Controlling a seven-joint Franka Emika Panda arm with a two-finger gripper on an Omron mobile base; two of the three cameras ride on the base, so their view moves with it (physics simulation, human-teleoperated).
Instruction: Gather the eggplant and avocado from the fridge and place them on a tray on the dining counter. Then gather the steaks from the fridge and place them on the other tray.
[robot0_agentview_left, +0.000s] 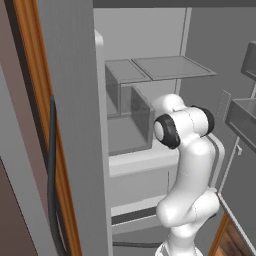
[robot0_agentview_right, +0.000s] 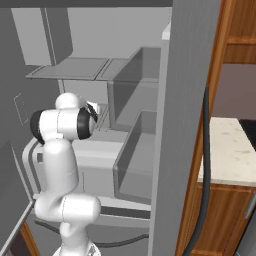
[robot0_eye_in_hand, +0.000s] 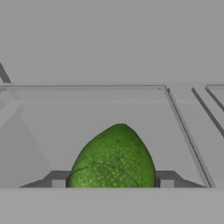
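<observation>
While we look along the hand, one avocado sits between the two fingers.

Avocado: one, green and speckled, low in the hand view, its narrow end pointing up the picture; it is held between the fingers.
Fingers: two dark tips, one on each side of the avocado, right against its flanks; we count them as closed on it, standing partly apart because of its width.
Gripper: its middle is covered by the fruit.
Fridge: one, open; we see its grey inside from both base views.
Shelves: two flat grey panels side by side up high in the left base view.
Bins: two grey-walled boxes stacked in steps, seen in the right base view.
Door: one grey slab with one dark bar handle, at the right of the right base view.
Arm: one, white with dark joints, reaching into the fridge.
Worktop: one pale speckled slab past the door, on wood.
</observation>
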